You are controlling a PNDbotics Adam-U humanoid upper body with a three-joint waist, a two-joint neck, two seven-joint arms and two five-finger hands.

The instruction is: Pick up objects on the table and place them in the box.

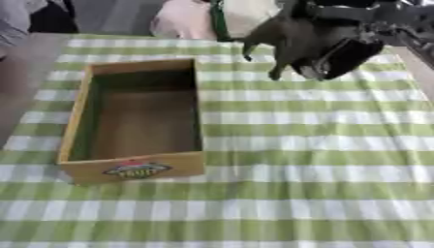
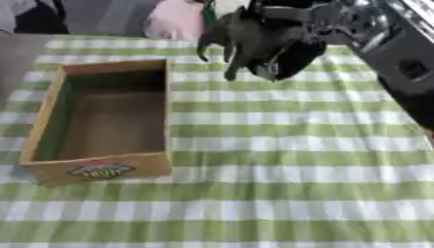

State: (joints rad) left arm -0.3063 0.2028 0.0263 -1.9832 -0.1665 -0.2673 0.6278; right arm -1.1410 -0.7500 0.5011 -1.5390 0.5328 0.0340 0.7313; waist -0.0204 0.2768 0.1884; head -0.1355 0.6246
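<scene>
the right hand (image 1: pixel 292 41) hangs up at about one o'clock over the far part of the bench (image 1: pixel 322 145), coming in from the upper right corner. it holds a dark grey plush animal, whose limbs droop downward and a little toward the left; they hang above the cloth and touch nothing that i can make out. a darker rounded part of the hand, with a pale edge, sits at its four o'clock side.

the right eye view shows more of the arm behind it: a silvery joint (image 2: pixel 360 22) and a broad black forearm section (image 2: pixel 407 68) running down the right edge. the left eye view shows only a sliver of that arm in its upper right corner, but it shows more of the cloth to the right of the hand.

out from the hand, toward eight o'clock, stands the box (image 1: pixel 76 121), a shallow wooden tray with yellowish walls and a brown floor, well apart from the fingers. its inside looks bare. a coloured label (image 1: pixel 135 169) marks its near wall.

the bench wears a green and white checked cloth (image 1: pixel 297 203). i see no loose object lying on it.

at twelve o'clock, past the far edge, something pale pink (image 1: pixel 182 19) shows, too blurred to tell.
</scene>
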